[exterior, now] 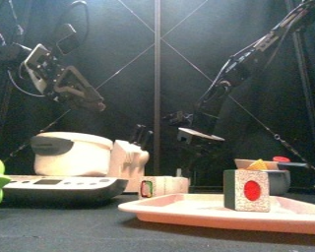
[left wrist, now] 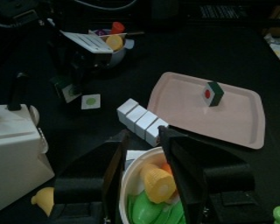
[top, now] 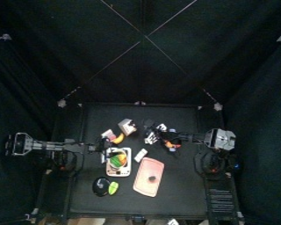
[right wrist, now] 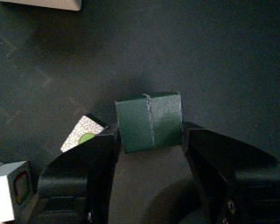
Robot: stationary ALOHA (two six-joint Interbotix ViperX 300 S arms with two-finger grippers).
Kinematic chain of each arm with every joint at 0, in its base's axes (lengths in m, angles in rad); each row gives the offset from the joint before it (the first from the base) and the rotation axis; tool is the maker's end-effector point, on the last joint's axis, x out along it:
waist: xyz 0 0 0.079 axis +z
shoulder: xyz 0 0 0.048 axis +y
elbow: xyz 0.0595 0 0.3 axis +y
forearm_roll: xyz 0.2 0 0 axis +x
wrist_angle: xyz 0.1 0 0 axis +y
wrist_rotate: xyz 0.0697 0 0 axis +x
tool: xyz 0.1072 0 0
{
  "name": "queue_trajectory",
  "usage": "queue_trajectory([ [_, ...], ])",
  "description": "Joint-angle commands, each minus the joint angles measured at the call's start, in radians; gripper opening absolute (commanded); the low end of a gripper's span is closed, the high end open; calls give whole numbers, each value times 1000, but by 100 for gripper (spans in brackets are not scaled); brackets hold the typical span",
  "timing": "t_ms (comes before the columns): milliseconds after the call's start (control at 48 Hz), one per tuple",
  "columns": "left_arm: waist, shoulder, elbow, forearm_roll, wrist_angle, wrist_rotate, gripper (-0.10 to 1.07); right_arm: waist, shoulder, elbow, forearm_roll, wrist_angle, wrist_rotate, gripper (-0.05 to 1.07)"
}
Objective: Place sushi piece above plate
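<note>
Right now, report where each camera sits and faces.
Top: overhead, facing down at a slant over the table; both arms show.
Front: table's front edge, facing level across the pink tray; arms hang behind.
Left wrist: left arm, facing tray and bowl; left tool shows.
Right wrist: right arm, facing a dark green block; right tool flanks it.
Shared: front and left wrist show the tray's sushi piece.

Robot lab test pen: black curtains (top: 38, 53) wall in a small black table (top: 96, 119), with two black arms (top: 43, 145) mounted at its sides. Toy food and a pink tray (left wrist: 236, 118) serve as props.
</note>
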Motion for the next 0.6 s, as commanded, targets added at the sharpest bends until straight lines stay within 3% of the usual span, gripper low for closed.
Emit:
queue_trajectory([
  [0, 0, -3, -12, 0, -3, 0, 76, -9, -20, -15, -2, -6, 0, 91],
  [583, 0, -2, -12, 0, -3, 0, 76, -2, -31, -6, 12, 28, 0, 95],
])
